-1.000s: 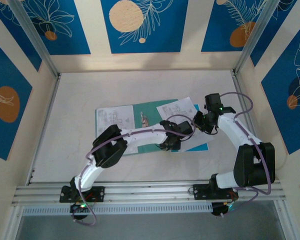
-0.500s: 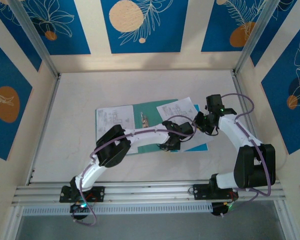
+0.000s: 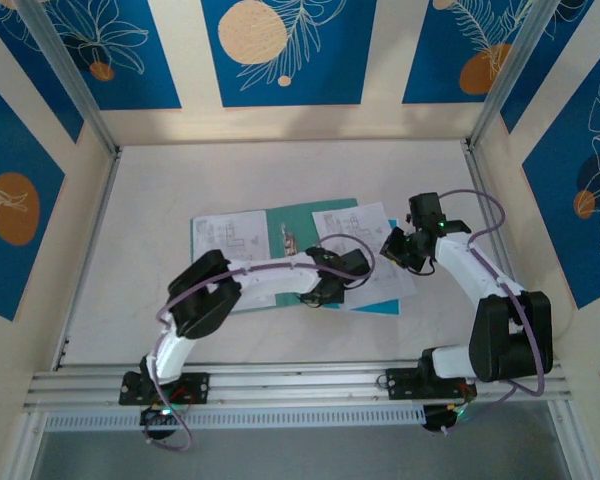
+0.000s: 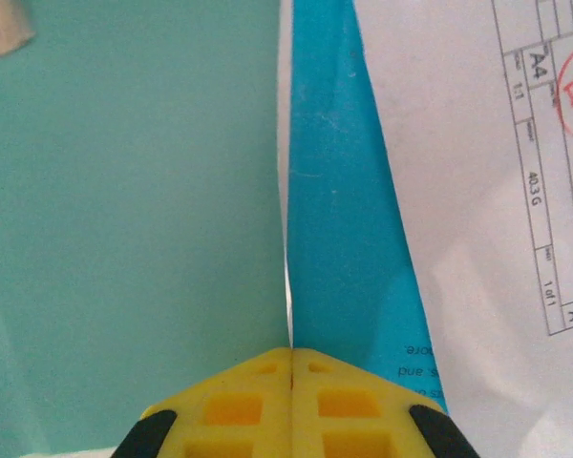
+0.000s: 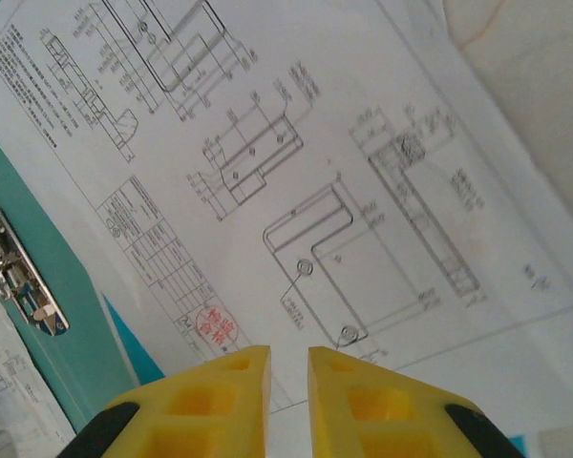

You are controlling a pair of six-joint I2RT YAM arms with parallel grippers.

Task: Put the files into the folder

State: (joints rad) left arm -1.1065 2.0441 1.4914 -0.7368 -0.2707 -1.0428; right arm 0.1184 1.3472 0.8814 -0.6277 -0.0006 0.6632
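— So, where are the papers?
— On the open folder, mid-desk. One sheet lies on its left flap, and the drawing sheet sits skewed over its right half.
— And the claws?
— Well, the left claw is clenched, tips at the seam between the folder lining and a blue-edged sheet — whether paper is nipped, I can't tell. Over the drawing, the right claw has its fingers a slit apart, nothing between them.
— Which step?
— Squaring the sheets inside, I'd judge. Next it calls for nudging the drawing toward the clip — then shutting the cover.
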